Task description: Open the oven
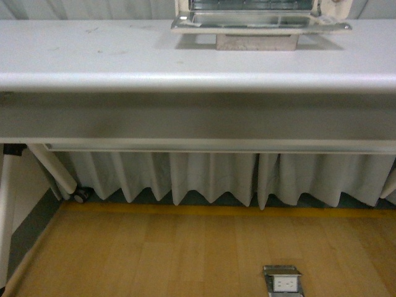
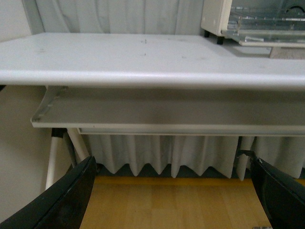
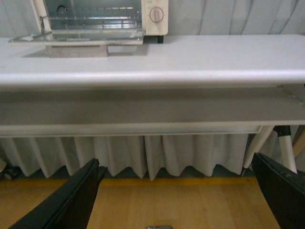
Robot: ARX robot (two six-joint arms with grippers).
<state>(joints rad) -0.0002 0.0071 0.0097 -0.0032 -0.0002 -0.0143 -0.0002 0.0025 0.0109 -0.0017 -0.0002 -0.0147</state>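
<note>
**A:** Sweep the front view from nine o'clock over to three. What have you got?

**B:** At nine o'clock a white table leg with a caster (image 1: 80, 196) at its foot. Through the middle, the white table (image 1: 124, 55) runs across the whole view, with a pleated white curtain (image 1: 210, 176) hanging behind and below it. Up at twelve to one o'clock sits the oven (image 1: 260, 15), at the far edge of the table.

**A:** Which way does it face?

**B:** Straight at me. Its door (image 1: 260, 25) is dropped flat, sticking out toward me, long axis running left to right. The tan handle (image 1: 257, 42) lies along the door's front edge, same axis.

**A:** Anything further right?

**B:** A floor socket box (image 1: 283, 279) down at five o'clock on the wooden floor (image 1: 154, 253).

**A:** Your grippers?

**B:** My left gripper (image 2: 174, 200) has its jaws spread wide, holding nothing, below the table edge. My right gripper (image 3: 186, 200) is the same, wide apart and empty. From the right wrist I see the wire rack (image 3: 93, 21) inside the cavity and one beige knob (image 3: 156, 14) beside it. Both grippers are well apart from the oven.
</note>
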